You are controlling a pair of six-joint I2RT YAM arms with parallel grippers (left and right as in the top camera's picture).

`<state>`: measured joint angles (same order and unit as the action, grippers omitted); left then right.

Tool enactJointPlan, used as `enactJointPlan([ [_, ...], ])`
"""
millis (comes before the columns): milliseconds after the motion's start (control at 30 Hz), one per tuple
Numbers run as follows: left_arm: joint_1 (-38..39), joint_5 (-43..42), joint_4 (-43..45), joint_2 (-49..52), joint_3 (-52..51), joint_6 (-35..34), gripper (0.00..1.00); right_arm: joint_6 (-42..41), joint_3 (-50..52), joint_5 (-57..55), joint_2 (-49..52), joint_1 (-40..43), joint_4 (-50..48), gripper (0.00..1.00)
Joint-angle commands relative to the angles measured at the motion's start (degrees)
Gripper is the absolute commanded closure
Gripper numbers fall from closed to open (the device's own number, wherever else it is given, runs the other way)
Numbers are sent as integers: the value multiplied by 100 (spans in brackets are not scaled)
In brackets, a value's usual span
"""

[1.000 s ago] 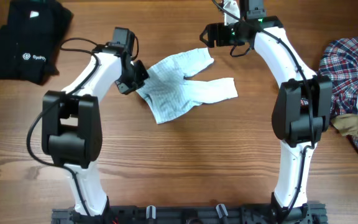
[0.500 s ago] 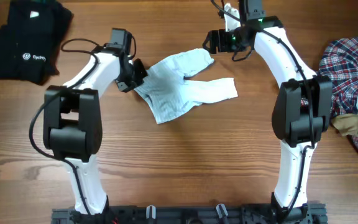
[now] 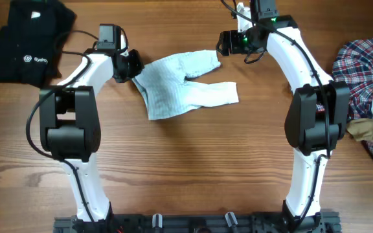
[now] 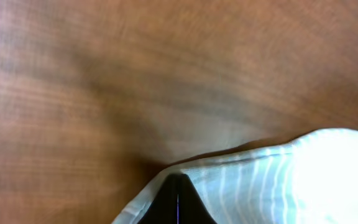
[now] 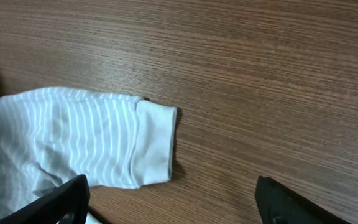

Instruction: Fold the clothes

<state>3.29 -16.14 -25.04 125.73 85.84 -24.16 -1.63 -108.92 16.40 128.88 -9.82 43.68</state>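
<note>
The pale-blue, finely striped garment [image 3: 180, 84] lies spread on the wooden table at centre back, its two legs pointing right. My left gripper [image 3: 129, 66] is shut on the garment's left edge. In the left wrist view the closed fingertips [image 4: 178, 200] pinch the striped cloth [image 4: 278, 180] just above the wood. My right gripper [image 3: 224, 44] hovers open beside the end of the upper leg. The right wrist view shows that leg's white cuff [image 5: 154, 146] just ahead of my open gripper [image 5: 173, 205], with bare wood between the fingers.
Black logo garments [image 3: 24, 39] lie in a pile at the back left. At the right edge sit a red-blue-white plaid shirt [image 3: 361, 61] and a beige piece [image 3: 368, 129].
My left gripper has pulled back and to the left, dragging the pale-blue garment leftward with it. The right gripper has stayed open and barely shifted.
</note>
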Motion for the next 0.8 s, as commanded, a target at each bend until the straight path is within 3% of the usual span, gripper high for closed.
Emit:
enactJointPlan([
  [0, -79, 166, 269, 404, -140, 448, 92, 2, -111, 20, -201, -15, -2, 14],
  [33, -79, 70, 345, 402, -92, 448, 87, 17, -111, 184, -201, -33, -26, 14],
  [300, -35, -326, 140, 398, 564, 588, 87, 0, -111, 286, -190, -164, -345, 13],
  [433, 66, -358, -354, 190, 839, 881, 58, 9, -111, 286, -184, -164, -533, 12],
  [533, 131, -358, -463, -184, 870, 881, 49, -4, -111, 291, -170, -164, -667, 11],
  [567, 142, -356, -549, -341, 870, 876, 41, -4, -111, 291, -166, -164, -710, 10],
  [600, 149, -356, -706, -498, 870, 872, 27, 0, -111, 291, -146, -164, -750, 9],
  [633, 146, -339, -850, -614, 868, 833, 21, 2, -111, 291, -131, -164, -772, 9],
  [767, 133, -70, -1327, -839, 868, 529, 18, -2, -111, 365, 109, -164, -949, 8],
])
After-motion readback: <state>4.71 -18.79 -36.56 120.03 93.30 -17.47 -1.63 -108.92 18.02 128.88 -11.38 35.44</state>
